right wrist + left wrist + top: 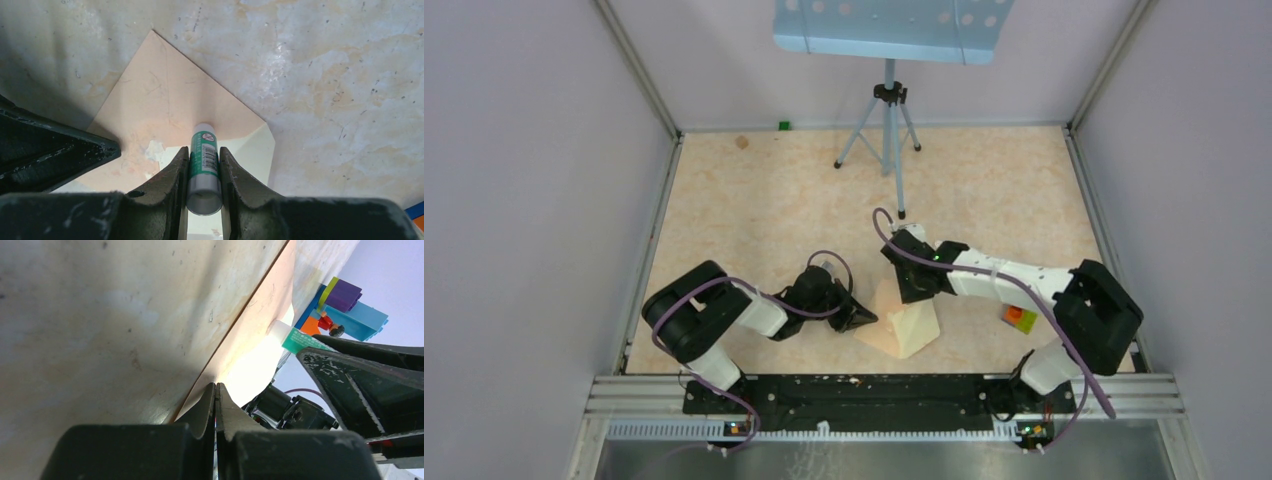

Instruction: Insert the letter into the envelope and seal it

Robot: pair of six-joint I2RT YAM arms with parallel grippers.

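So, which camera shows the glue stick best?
Right wrist: the glue stick sits central, held in the right gripper. Left wrist shows only its tip; in the top view it is too small to tell.

Marbled beige tabletop (984,190), grey walls (524,200) on three sides. Tripod (889,95) at far middle, carrying pale blue perforated panel (889,28). Small green block (783,125) at far edge — brown spot (742,142) near it. Stacked toy bricks (350,315) at right — purple, blue, orange, lime. Green glue stick (204,165), barcode label on barrel.
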